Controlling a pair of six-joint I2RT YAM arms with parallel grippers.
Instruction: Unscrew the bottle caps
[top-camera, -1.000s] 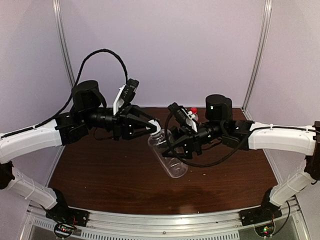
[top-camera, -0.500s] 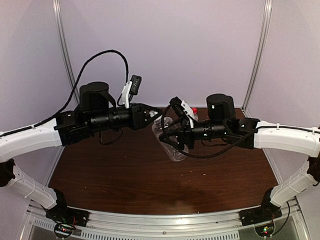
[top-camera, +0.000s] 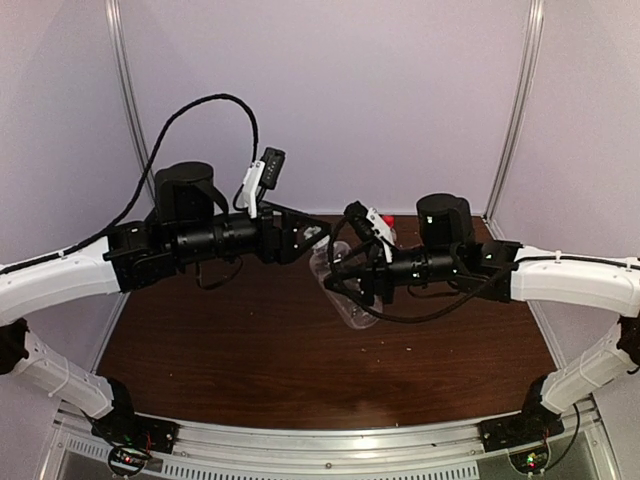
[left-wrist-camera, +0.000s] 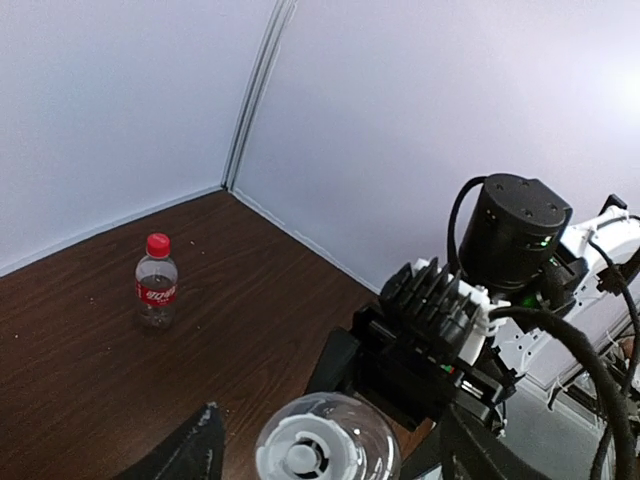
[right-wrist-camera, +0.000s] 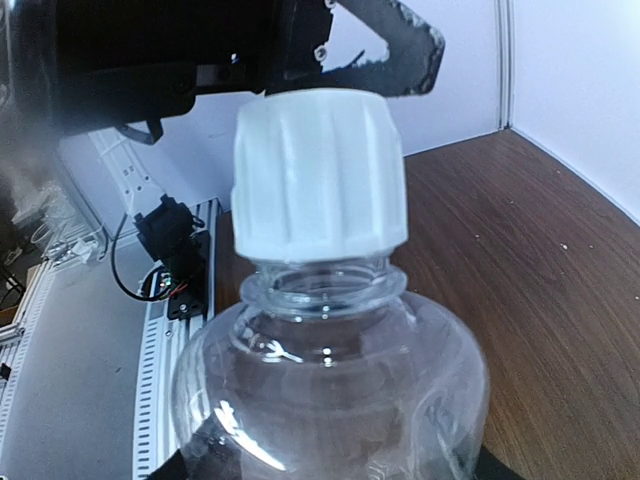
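Plain bottle (right-wrist-camera: 325, 400) clamped in right pincer (top-camera: 345, 283), mid-frame; the grip itself mostly hidden.
Left pincer (top-camera: 310, 237) spread wide astride white cap (right-wrist-camera: 318, 175), cap on neck. Labelled bottle (left-wrist-camera: 157, 290) stands at the back, right of centre, on brown bench (top-camera: 200, 340); lilac walls (top-camera: 350, 100).

The dark brown wooden table (top-camera: 220, 350) carries one small red-labelled bottle (left-wrist-camera: 157, 290), standing upright near its far corner. A red cap (left-wrist-camera: 158, 243) tops it.
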